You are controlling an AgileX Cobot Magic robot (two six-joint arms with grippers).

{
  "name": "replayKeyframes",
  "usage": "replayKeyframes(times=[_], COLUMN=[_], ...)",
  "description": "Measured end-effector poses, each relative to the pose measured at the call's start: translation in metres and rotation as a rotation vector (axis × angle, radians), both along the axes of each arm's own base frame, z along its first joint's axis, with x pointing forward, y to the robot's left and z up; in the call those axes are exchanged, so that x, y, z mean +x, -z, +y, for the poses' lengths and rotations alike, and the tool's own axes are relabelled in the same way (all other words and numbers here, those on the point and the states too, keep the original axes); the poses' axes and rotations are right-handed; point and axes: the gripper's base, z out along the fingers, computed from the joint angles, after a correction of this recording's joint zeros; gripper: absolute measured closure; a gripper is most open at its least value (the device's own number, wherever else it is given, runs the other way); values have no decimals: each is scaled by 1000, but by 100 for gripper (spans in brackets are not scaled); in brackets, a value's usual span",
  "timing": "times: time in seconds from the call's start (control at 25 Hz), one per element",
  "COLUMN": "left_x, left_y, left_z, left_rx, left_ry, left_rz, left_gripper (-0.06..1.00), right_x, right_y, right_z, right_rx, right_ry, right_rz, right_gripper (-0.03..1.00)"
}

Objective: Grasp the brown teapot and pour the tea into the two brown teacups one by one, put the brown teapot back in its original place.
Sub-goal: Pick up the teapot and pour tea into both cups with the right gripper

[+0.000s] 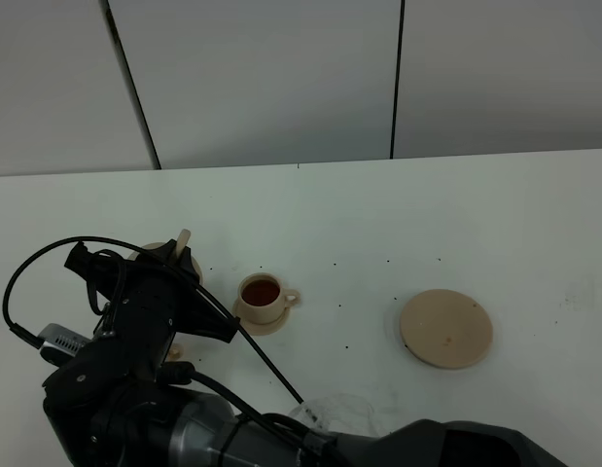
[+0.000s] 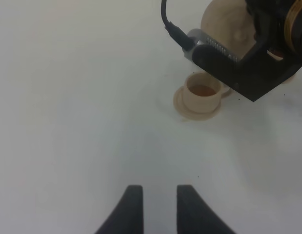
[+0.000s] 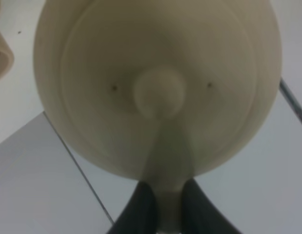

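In the exterior high view, the right arm (image 1: 135, 331) reaches across to the table's (image 1: 378, 224) left part, at about eight o'clock from the centre. It covers most of the brown teapot (image 1: 183, 239), of which only a tan sliver shows above the arm. A teacup (image 1: 262, 294) holding dark tea stands on its saucer (image 1: 265, 319) just to the arm's three o'clock. The second teacup (image 1: 150, 251) is barely visible behind the arm at its four o'clock. The round plate (image 1: 446, 329) lies well apart, at four o'clock from the centre.

The left wrist view shows the left gripper (image 2: 159, 202) above bare table, its fingers slightly parted and holding nothing; the filled teacup sits beyond, beside the right arm.

The right wrist view shows the right gripper (image 3: 165, 204) clamped on the teapot's handle, the tilted lid and knob filling the frame.
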Motion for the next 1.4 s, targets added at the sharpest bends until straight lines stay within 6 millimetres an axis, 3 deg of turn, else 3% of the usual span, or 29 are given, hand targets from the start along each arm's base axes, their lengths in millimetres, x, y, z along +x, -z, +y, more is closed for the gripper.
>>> replayKeyframes(times=[1.4], left_x=[0], left_y=[0], left_z=[0], left_rx=[1], left_ry=[0], left_rz=[0], left_gripper=[70], right_x=[0], right_y=[-3], right_z=[1], right_rx=[-24], right_ry=[-13], right_rz=[-42], right_gripper=[87])
